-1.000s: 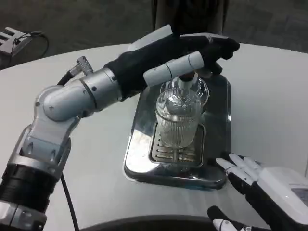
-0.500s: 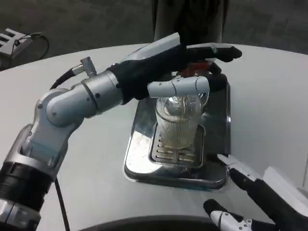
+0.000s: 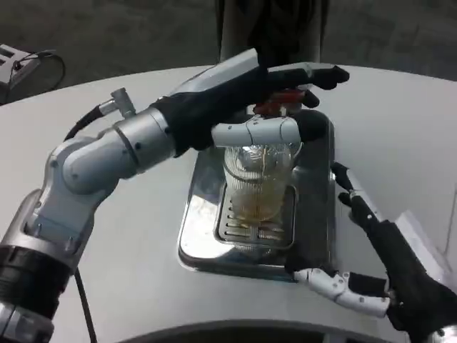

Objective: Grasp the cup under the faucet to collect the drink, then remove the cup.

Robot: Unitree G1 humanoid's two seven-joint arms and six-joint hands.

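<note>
The ribbed glass cup (image 3: 258, 182) is standing on the drip grille of the steel dispenser tray (image 3: 207, 243), under the faucet (image 3: 280, 107), and amber drink is gathering in its lower part. The left hand (image 3: 264, 89) is lying across the red tap lever, one white finger stretched over the cup's mouth; whether it is pressing or just resting I cannot tell. The right hand (image 3: 371, 257) is hovering near the tray's right edge, fingers spread wide and holding nothing.

The risk I see: if the lever stays down while the right hand is closing in, the cup could overfill, or a clumsy side grasp could tip the ribbed glass and spill it over the tray. The left finger over the rim could also block the lift.

Compared with a second ago, there is now drink in the cup, the left hand is sitting at about the same height on the lever, and the right hand is reaching further in.
</note>
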